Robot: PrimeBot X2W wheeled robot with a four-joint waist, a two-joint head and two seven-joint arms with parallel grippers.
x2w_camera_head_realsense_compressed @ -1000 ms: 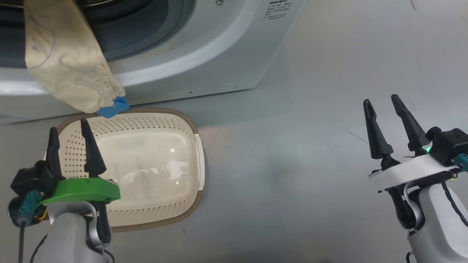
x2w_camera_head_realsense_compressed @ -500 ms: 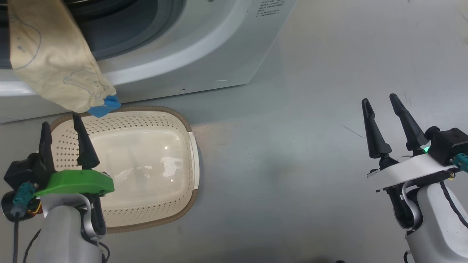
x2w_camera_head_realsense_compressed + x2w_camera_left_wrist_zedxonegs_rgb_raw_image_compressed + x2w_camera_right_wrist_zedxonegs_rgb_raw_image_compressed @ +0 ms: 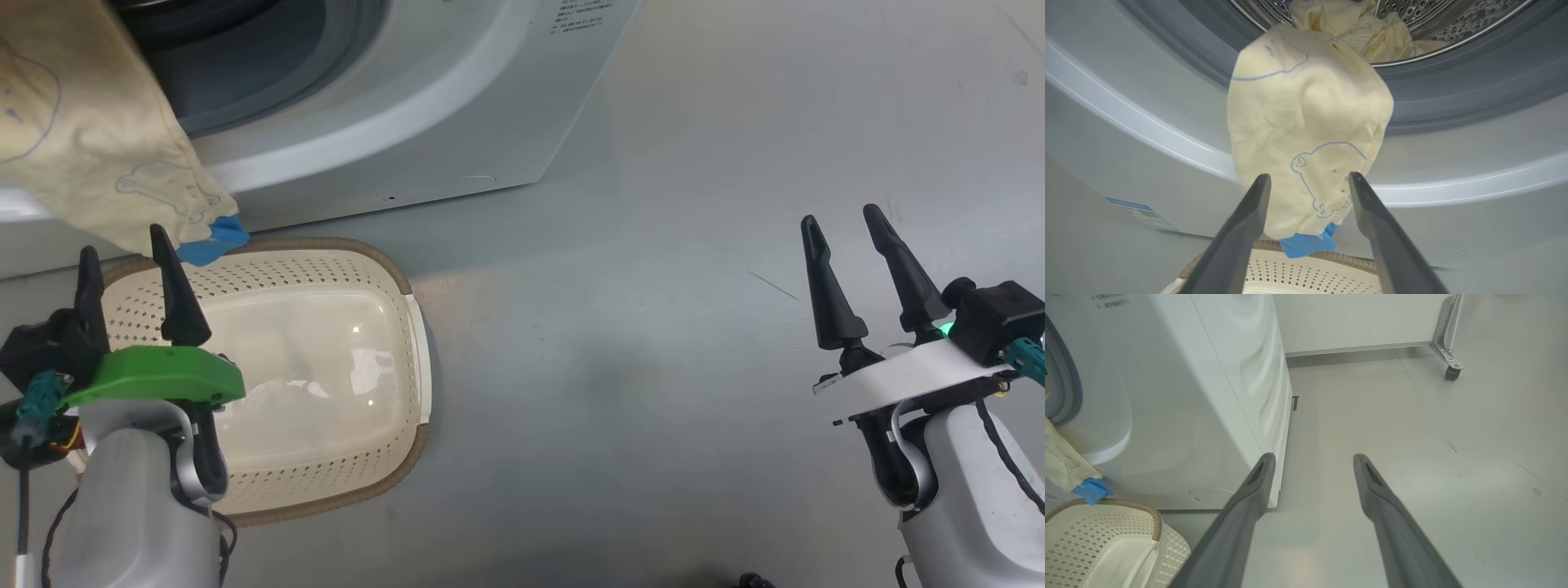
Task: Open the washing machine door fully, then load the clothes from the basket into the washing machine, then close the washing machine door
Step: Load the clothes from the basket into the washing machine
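Both spread, empty: left end effector, right end effector | washing machine blue label: unreadable

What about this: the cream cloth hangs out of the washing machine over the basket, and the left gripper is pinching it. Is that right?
Not quite. The left gripper is open, not pinching the cream cloth; the left wrist view shows it. The cloth does hang out of the washing machine over the basket.

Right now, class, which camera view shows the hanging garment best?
The left wrist view: the garment hangs whole from the drum to its blue trim. The head view crops it; the right wrist view catches one corner.
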